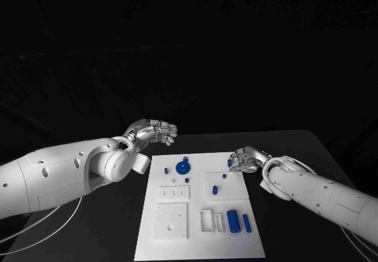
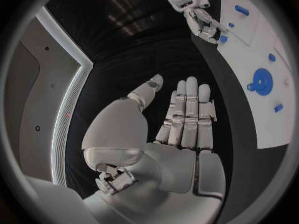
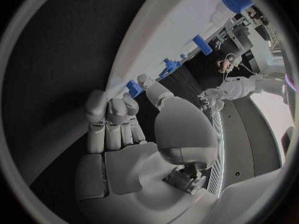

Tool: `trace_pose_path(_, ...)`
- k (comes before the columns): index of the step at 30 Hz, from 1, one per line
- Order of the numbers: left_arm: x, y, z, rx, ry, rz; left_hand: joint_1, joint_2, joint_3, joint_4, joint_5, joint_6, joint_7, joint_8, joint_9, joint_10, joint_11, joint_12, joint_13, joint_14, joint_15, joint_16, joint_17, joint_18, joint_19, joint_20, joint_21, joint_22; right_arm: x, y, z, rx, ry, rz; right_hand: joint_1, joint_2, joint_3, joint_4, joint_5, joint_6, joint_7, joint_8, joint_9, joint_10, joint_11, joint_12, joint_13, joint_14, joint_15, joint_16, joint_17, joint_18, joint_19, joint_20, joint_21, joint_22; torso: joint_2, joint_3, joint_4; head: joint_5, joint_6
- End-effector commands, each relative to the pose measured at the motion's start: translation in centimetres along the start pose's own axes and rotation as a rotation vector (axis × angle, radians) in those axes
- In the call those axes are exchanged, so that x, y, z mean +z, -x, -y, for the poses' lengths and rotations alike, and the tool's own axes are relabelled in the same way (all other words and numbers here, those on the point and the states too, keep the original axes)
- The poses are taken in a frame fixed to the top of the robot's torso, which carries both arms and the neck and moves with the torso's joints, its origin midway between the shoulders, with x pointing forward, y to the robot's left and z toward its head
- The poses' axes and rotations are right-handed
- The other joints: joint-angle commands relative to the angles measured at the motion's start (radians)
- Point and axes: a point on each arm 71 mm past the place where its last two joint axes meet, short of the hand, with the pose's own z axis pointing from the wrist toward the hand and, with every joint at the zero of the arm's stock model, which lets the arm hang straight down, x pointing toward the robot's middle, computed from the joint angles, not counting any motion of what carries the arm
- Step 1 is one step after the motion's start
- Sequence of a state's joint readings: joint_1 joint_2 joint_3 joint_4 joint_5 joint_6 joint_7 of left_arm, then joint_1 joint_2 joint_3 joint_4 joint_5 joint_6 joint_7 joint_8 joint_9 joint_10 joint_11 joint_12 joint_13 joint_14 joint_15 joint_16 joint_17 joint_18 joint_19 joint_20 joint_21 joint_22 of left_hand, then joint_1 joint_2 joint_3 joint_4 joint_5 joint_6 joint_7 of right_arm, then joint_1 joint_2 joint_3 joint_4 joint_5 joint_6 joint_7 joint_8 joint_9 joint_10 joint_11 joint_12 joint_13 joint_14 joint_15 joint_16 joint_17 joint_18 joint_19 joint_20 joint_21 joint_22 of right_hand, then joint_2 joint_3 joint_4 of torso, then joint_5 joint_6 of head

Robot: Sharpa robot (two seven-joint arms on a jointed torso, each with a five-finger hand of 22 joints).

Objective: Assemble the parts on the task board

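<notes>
Task board: white plate, centre to lower middle of the head view, on the black table.
Recessed tray: white, lower right of the board; a large blue cylinder and a slimmer blue pin lie just beside it.
Round blue part: one disc, upper board.
Small blue parts: about four more scattered mid-board.
Left hand: above the board's upper left corner, fingers apart, holding nothing.
Right hand: at the board's upper right edge, pinching a small blue piece.

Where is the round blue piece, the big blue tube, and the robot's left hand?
Round blue piece [image 1: 183, 166], head view, its middle.
Big blue tube [image 1: 234, 220], head view, mid-length.
Left hand [image 1: 152, 131], head view, curled fingers.
</notes>
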State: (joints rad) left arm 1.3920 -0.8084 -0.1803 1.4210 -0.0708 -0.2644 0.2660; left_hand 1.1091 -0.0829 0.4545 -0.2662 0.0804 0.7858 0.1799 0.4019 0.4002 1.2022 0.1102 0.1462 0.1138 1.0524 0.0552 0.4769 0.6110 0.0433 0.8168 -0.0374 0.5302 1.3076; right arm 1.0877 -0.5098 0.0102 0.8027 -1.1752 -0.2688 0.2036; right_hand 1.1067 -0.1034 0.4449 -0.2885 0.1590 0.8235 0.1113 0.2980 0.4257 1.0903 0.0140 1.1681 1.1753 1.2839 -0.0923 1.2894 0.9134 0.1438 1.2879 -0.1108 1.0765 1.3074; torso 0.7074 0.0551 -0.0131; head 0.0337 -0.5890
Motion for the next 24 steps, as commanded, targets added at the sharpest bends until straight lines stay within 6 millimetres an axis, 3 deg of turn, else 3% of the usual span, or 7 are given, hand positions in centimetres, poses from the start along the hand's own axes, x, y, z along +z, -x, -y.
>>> trace_pose_path(1,0.01,-0.29,0.18,0.002,-0.01,-0.019,-0.009,-0.003,0.005,-0.002,-0.003,0.003,0.001,-0.004,0.001,0.004,-0.001,-0.005,0.002,0.002,0.005,-0.005,0.001,0.019,-0.006,-0.002,0.004,0.017,0.03,-0.21,-0.16,0.009,0.013,-0.021,-0.002,0.01,0.007,-0.002,-0.005,0.026,0.017,-0.001,-0.001,-0.005,0.001,-0.003,-0.001,0.005,-0.003,-0.006,0.001,0.118,-0.001,0.003,0.005,0.015,0.0,0.0005,-0.0001,0.002,-0.004)
trace_pose_path(10,0.02,-0.26,0.19,0.007,-0.01,-0.017,-0.009,-0.004,0.005,-0.003,-0.004,0.002,0.001,-0.005,0.001,0.003,-0.001,-0.005,0.002,0.001,0.005,-0.006,0.001,0.019,-0.007,-0.002,0.004,0.017,0.13,-0.31,-0.26,0.01,0.013,-0.024,-0.01,0.028,0.022,0.0,-0.022,0.029,0.017,-0.004,-0.005,-0.006,0.001,-0.002,-0.001,0.005,-0.003,-0.007,0.003,0.118,-0.002,0.004,0.005,0.015,-0.001,0.0003,-0.0013,0.003,-0.009)
trace_pose_path(24,-0.02,-0.2,0.22,0.009,-0.01,-0.017,-0.009,-0.004,0.006,-0.003,-0.005,0.001,0.001,-0.005,0.001,0.003,0.0,-0.005,0.002,0.001,0.005,-0.006,0.002,0.019,-0.007,-0.002,0.004,0.017,0.25,-0.31,-0.32,0.009,0.011,-0.016,-0.024,0.045,0.118,0.005,-0.079,0.049,0.016,-0.003,-0.012,-0.005,0.0,0.001,-0.002,0.009,-0.004,-0.011,0.008,0.118,0.003,0.005,0.006,0.015,0.0,0.0009,-0.0009,0.004,-0.009)
